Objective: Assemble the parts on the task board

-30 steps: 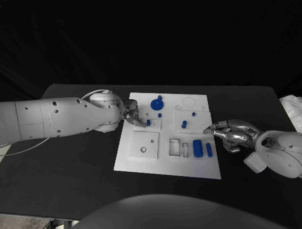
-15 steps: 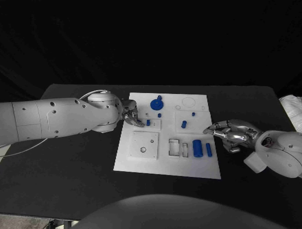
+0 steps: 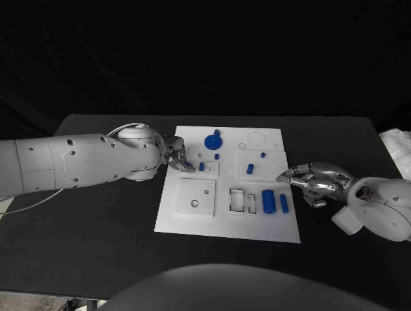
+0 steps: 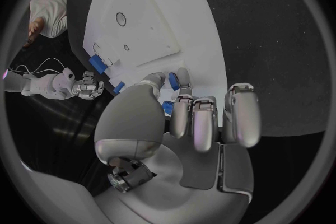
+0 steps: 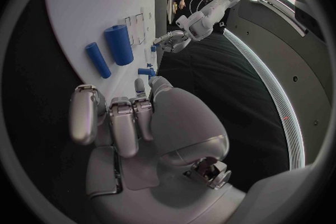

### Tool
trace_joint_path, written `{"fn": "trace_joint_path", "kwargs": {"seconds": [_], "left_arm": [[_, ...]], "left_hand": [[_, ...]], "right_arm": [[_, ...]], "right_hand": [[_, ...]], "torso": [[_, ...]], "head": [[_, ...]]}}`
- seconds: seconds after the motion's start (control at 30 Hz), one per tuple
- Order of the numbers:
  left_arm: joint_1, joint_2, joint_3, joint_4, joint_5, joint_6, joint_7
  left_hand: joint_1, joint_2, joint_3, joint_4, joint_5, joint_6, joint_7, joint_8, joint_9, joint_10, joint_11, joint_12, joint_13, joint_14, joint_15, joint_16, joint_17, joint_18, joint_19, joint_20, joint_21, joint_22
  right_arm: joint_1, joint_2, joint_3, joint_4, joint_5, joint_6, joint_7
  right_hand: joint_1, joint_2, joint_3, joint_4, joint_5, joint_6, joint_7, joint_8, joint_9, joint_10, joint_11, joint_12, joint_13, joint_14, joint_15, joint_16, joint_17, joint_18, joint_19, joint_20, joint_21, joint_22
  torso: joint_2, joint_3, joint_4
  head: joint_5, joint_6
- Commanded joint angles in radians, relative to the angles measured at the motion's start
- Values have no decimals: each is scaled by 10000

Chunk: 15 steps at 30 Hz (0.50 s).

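Note:
The white task board point(image 3: 226, 220) lies in the middle of the black table. My left hand point(image 3: 179, 159) reaches over the board's left edge and hovers near a small blue peg point(image 3: 201, 166), holding nothing; the left wrist view shows that peg point(image 4: 173, 81) beyond the fingertips. On the board lie a round blue piece point(image 3: 213, 142), a short peg point(image 3: 250, 168), a thick cylinder point(image 3: 269, 201) and a thin one point(image 3: 284, 203). My right hand point(image 3: 310, 183) hovers just off the board's right edge, fingers curled in on nothing. The cylinders point(image 5: 119, 45) lie beyond its fingers.
A square insert with a hole point(image 3: 196, 196) and rectangular slots point(image 3: 243, 201) occupy the board's near half, and a round outline point(image 3: 258, 138) marks its far right corner. A white cloth point(image 3: 406, 155) lies at the table's right edge.
Almost nothing differs: my left hand stays at the same spot over the board, and my right hand stays beside the board.

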Motion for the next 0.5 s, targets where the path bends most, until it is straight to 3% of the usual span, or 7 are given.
{"fn": "trace_joint_path", "kwargs": {"seconds": [0.03,0.5], "left_arm": [[-5,7,-1,14,18,-9,37],[-5,8,0,-20,24,-248,244]], "left_hand": [[-116,53,27,27,47,-59,-36,91,64,-7,-69,-11,1405,1001,-26,-14,2587,73,384,2,-18,2119],[-280,107,50,19,169,-173,-49,253,257,-13,-87,-16,1400,1007,-40,1,2606,71,389,-11,-9,2122]], "right_arm": [[-6,5,-1,10,-55,190,6],[-6,10,-1,6,-56,199,-27]], "right_hand": [[112,47,56,18,63,-61,23,13,15,1619,-477,-37,606,1063,-57,34,2631,42,-66,-11,-56,1769],[77,13,164,5,113,-58,25,20,19,1619,-475,-37,606,1063,-55,34,2631,49,-86,-9,-81,1760]], "torso": [[0,-1,3],[2,1,1]], "head": [[-10,0],[-25,0]]}}
